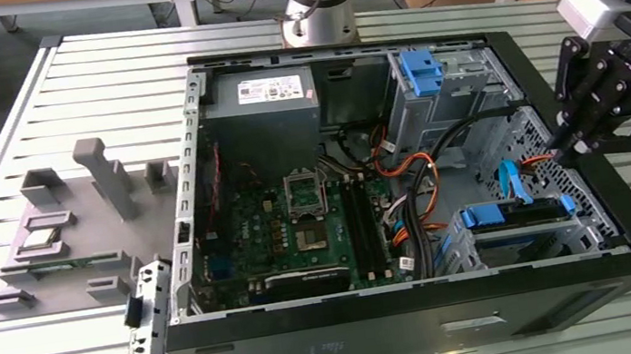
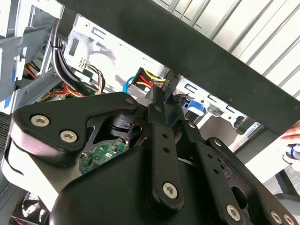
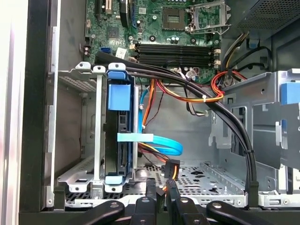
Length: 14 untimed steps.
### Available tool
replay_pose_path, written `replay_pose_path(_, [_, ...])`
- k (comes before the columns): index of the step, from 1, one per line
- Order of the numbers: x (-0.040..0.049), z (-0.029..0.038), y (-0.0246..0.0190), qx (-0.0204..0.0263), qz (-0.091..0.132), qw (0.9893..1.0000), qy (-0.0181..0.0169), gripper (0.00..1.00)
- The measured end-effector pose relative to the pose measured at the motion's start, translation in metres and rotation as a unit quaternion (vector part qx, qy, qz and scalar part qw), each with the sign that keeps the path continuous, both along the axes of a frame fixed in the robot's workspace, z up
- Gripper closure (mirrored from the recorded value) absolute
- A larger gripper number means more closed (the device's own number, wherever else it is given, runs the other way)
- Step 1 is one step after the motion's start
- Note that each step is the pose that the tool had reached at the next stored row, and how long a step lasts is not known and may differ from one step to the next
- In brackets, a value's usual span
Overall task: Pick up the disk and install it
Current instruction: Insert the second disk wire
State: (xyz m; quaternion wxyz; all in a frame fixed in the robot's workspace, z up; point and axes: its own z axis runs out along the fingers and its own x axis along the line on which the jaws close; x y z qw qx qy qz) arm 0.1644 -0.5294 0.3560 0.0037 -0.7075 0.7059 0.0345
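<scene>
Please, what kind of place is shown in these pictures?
Probably a robotics lab or test bench: an open computer case lies on a slotted metal table, with grey part fixtures beside it and the arm's base behind.

The disk [image 3: 118,136] is already seated in the metal drive cage [image 3: 84,131], standing on edge in its blue caddy, with the blue tab end facing the motherboard [image 3: 154,23].

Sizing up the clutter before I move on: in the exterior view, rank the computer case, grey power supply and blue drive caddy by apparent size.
Largest to smallest in the exterior view:
1. computer case
2. grey power supply
3. blue drive caddy
The caddy sits nearer the view's bottom edge than the supply, so the gap between those two is less sure.
</scene>
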Motion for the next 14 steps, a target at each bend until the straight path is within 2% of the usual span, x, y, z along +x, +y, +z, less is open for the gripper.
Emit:
replay_pose_path(9, [0.0070,-0.0025,0.0008,0.0001,0.000,1.0000,0.0000,0.76])
replay_pose_path(14, [0.0072,-0.0026,0.0008,0.0000,0.000,1.0000,0.0000,0.76])
